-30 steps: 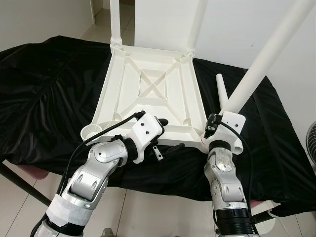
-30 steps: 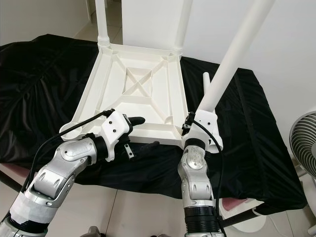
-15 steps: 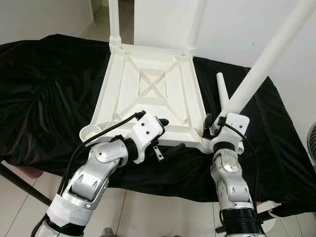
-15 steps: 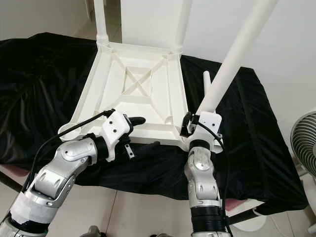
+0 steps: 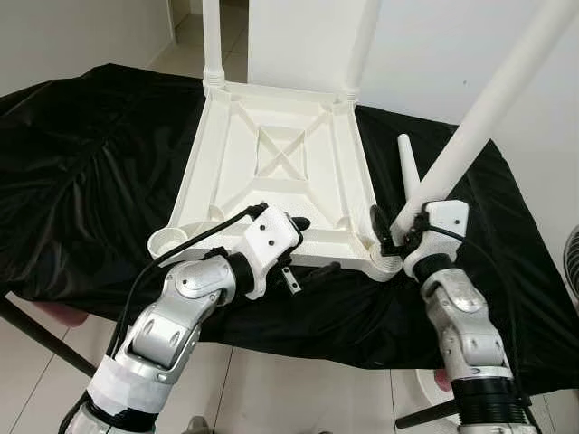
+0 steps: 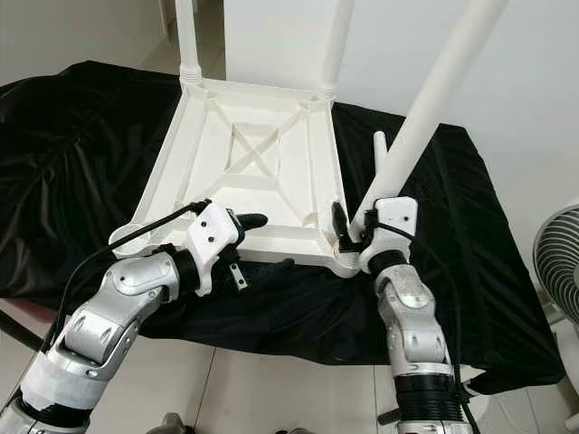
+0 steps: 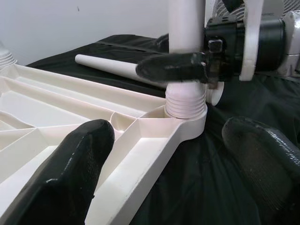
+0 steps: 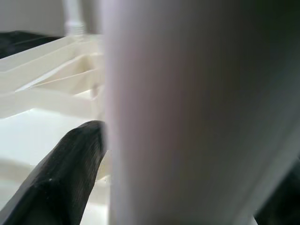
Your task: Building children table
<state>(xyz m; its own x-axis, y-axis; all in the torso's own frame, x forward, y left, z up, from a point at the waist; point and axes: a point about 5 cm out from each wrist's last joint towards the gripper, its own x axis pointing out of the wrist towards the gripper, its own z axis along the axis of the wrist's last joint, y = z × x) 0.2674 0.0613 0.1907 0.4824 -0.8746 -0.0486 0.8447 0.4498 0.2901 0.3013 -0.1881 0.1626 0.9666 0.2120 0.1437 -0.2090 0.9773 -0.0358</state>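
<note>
A white plastic children's table top (image 5: 276,172) lies upside down on a worktop covered with a black cloth (image 5: 90,181), its ribbed underside facing up and its long axis running away from the robot. Two white legs stand upright in the far corner sockets: the far left leg (image 5: 211,41) and the far right leg (image 5: 364,45).

The right gripper (image 5: 398,237) has its fingers clamped on a third white leg (image 5: 479,117) near its lower end. This leg's ribbed foot sits in the near right corner socket (image 7: 186,123), and its long axis stands about vertical. In the left wrist view one black finger (image 7: 176,67) lies across the leg just above the ribbed end.

The left gripper (image 5: 306,246) is at the near edge of the table top, fingers apart, one finger (image 5: 298,223) held in the air above the table top and the other above the cloth.

A fourth loose leg (image 5: 408,167) lies on the cloth just beside the table top's right edge, its tapered tip pointing away from the robot.
</note>
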